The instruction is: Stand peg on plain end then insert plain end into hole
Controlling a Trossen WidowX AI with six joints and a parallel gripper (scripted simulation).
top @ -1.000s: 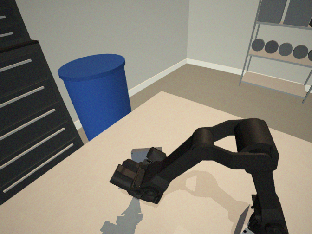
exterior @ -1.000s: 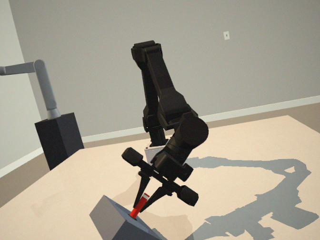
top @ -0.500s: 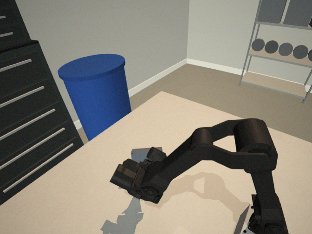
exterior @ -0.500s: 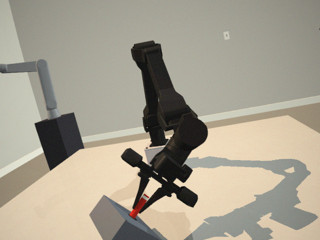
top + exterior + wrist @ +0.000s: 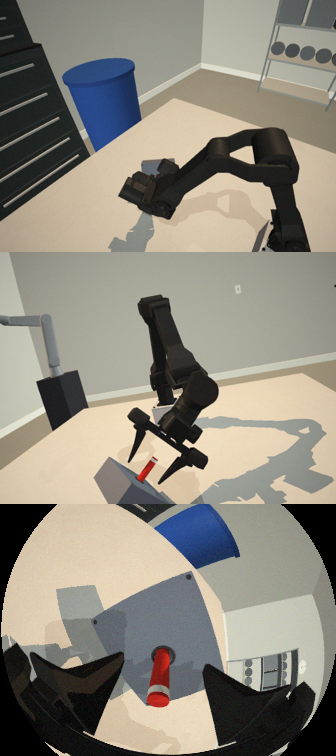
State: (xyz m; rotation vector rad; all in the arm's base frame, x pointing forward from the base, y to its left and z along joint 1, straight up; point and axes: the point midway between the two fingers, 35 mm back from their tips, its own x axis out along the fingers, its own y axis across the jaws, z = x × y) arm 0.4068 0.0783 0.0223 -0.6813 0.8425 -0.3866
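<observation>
The red peg stands in the hole of the sloped panel, its white-banded end out and its other end inside the hole. It leans in line with the direction the hole points, and a good part of it sticks out. How deep its hidden end sits cannot be seen. My gripper is open, with one finger on each side of the peg and clear space between. In the top view the arm hides the peg, and only part of the panel shows behind the gripper.
The table carries the panel and the arm's base. Beyond its edge stand a blue bin, a dark drawer cabinet and a shelf rack. A grey arm on a dark pedestal stands behind the table.
</observation>
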